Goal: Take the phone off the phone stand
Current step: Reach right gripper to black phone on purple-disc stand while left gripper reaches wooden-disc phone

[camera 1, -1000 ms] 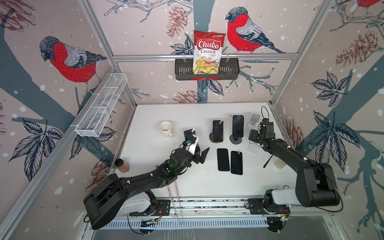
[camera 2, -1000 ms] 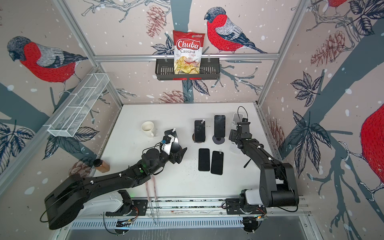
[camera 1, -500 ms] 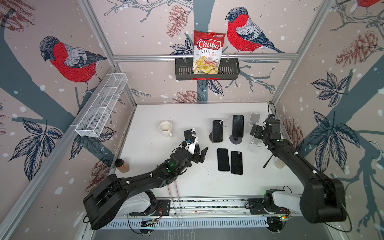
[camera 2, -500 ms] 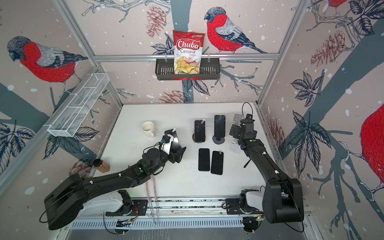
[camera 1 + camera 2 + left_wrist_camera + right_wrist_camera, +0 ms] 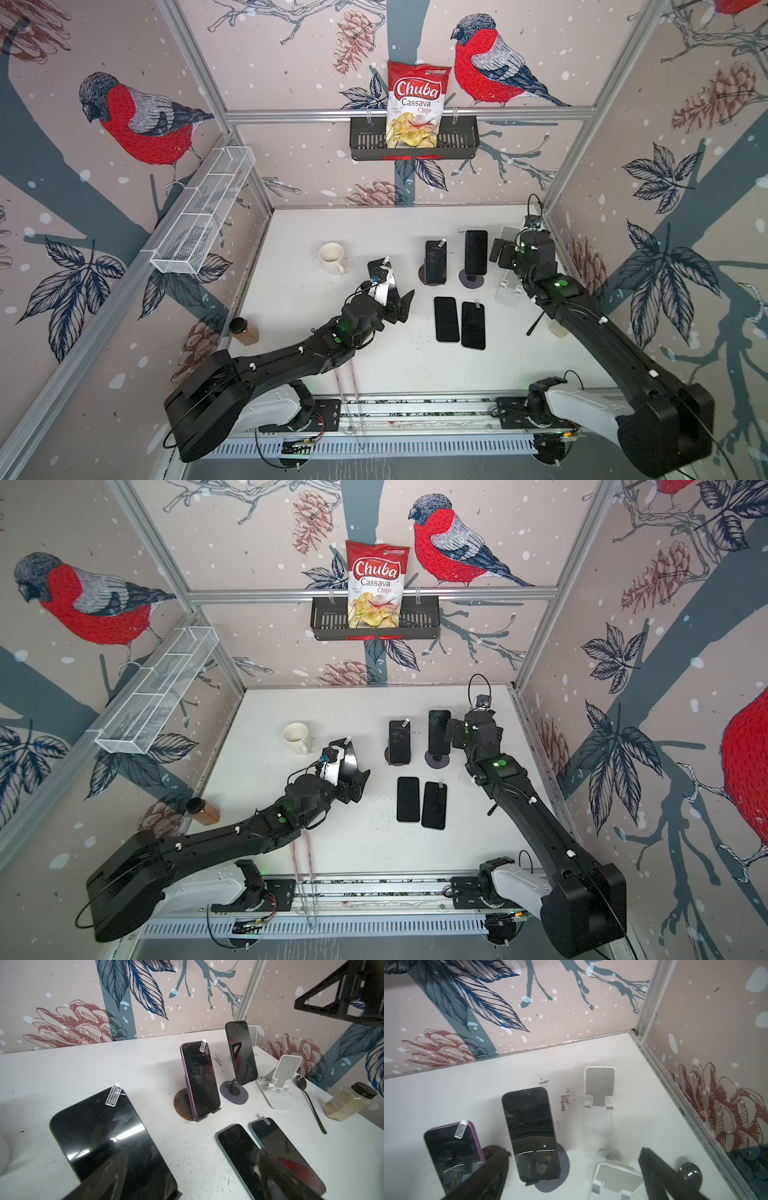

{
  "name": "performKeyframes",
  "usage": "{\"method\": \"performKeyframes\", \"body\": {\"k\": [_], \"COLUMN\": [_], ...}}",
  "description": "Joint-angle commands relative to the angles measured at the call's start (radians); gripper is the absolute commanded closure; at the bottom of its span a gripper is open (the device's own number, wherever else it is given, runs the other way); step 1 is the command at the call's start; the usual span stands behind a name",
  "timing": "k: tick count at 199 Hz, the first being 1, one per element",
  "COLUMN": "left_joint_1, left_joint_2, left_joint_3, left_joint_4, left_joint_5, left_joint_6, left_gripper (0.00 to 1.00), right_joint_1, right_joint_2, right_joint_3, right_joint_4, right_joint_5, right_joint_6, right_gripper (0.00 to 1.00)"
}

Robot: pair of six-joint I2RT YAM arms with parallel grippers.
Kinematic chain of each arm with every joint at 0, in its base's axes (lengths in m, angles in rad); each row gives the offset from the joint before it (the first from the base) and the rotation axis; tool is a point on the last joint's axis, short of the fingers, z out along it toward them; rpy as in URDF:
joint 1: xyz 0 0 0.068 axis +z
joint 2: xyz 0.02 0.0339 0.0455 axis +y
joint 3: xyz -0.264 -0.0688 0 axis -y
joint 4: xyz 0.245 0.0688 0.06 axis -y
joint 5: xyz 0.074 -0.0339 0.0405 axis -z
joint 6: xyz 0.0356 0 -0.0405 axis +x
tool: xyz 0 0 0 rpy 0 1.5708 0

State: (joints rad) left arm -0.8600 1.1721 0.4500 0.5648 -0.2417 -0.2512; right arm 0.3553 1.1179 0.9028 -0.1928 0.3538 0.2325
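**Right arm lines up on the standing phone**

Seen in a top view, the right gripper (image 5: 452, 734) hangs just beside the dark phone (image 5: 439, 731). The phone is propped on its disc-based stand (image 5: 436, 760) at the gripper's nine o'clock. The fingers are spread wide and hold nothing. In the right wrist view they straddle open air, with the phone ahead in the gap.

The phone stands nearly upright, leaning back a little, and its long axis rises from the base. In both top views that axis reads twelve to six.

The left gripper (image 5: 401, 305) is equally wide and looks empty. It sits well apart, at about eight o'clock from the stand, so the lift looks like the right arm's job. (The purple phone (image 5: 400, 742) is the next one along, at nine o'clock again.)
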Motion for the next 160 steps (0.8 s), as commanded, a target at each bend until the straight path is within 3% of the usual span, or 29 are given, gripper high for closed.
{"method": "performKeyframes", "body": {"k": [1, 69, 90, 160], "left_joint_1": [0.001, 0.001, 0.002, 0.003], "left_joint_2": [0.002, -0.001, 0.011, 0.042], "left_joint_3": [0.022, 0.058, 0.097, 0.249], "left_joint_4": [-0.032, -0.14, -0.228, -0.473], "left_joint_5": [-0.044, -0.186, -0.268, -0.298], "left_joint_6": [-0.032, -0.11, -0.187, -0.335], "left_gripper": [0.04, 0.03, 0.03, 0.03], "right_joint_1": [0.057, 0.228, 0.242, 0.25], "right_joint_2": [-0.005, 0.051, 0.087, 0.164], "right_joint_3": [0.008, -0.023, -0.017, 0.039], "right_joint_4": [0.018, 0.1, 0.088, 0.049], "right_joint_5": [0.021, -0.103, -0.141, -0.169], "right_joint_6": [-0.009, 0.029, 0.066, 0.146], "right_gripper": [0.01, 0.01, 0.01, 0.01]}}
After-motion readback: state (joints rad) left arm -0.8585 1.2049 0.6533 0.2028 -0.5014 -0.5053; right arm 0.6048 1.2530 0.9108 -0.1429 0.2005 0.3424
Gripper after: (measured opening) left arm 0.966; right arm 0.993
